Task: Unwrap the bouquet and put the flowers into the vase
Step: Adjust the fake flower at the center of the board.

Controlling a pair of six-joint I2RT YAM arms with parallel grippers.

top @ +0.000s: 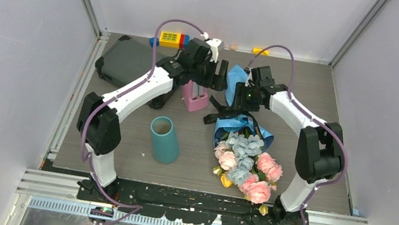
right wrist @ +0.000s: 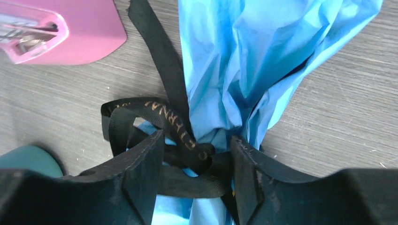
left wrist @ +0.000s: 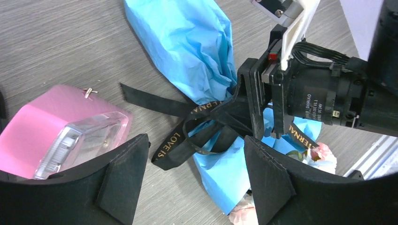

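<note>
Right gripper (right wrist: pixel 196 140) straddles the knot (right wrist: pixel 204 153) to free the bouquet (top: pixel 244 156), grip impossible to tell; left gripper (left wrist: pixel 196 140) hovers beside the knot, jaws released.

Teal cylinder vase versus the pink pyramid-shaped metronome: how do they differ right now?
The teal tapered vase is round with an open mouth; the pink pyramid-shaped metronome is flat-sided with a clear panel. The vase stands toward the grey table's near edge; the metronome sits farther back, close to the left gripper. Both rest on that table.
</note>
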